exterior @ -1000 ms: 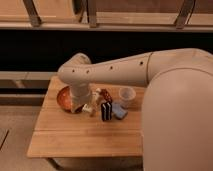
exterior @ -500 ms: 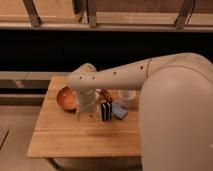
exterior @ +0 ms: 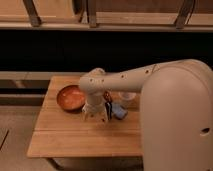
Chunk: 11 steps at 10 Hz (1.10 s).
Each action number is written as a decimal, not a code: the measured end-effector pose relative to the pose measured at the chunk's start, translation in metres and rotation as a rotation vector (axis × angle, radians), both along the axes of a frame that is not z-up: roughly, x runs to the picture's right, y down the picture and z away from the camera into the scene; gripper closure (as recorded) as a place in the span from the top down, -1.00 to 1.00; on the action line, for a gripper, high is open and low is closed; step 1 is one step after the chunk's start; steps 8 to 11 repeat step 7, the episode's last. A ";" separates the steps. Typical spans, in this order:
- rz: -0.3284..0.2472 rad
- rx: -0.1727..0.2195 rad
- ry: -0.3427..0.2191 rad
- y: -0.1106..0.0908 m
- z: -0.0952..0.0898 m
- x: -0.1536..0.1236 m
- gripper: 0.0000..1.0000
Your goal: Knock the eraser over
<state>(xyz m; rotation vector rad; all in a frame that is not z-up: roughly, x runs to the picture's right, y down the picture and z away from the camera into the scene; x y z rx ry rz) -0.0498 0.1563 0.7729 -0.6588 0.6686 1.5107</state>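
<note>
The eraser, a small black block with thin pale stripes, stands upright near the middle of the wooden table. My gripper hangs down from the white arm just left of the eraser, very close to it or touching it. A red-brown object shows right behind the eraser, partly hidden by the arm.
An orange bowl sits to the left of the gripper. A clear cup stands behind and to the right of the eraser, and a flat pale-blue pad lies right next to it. My white body covers the table's right side.
The arm's wrist has moved right and down, bringing the gripper up beside the eraser. The eraser still stands upright.
</note>
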 end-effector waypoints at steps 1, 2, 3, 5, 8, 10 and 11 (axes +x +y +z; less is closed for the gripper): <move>-0.062 0.038 -0.069 -0.015 0.011 -0.002 0.30; -0.114 0.072 -0.124 -0.029 0.018 -0.005 0.30; -0.199 0.125 -0.203 -0.050 0.023 -0.012 0.30; -0.357 0.226 -0.297 -0.094 0.015 -0.022 0.30; -0.470 0.307 -0.343 -0.129 -0.001 -0.030 0.30; -0.470 0.307 -0.343 -0.129 -0.001 -0.030 0.30; -0.470 0.307 -0.343 -0.129 -0.001 -0.030 0.30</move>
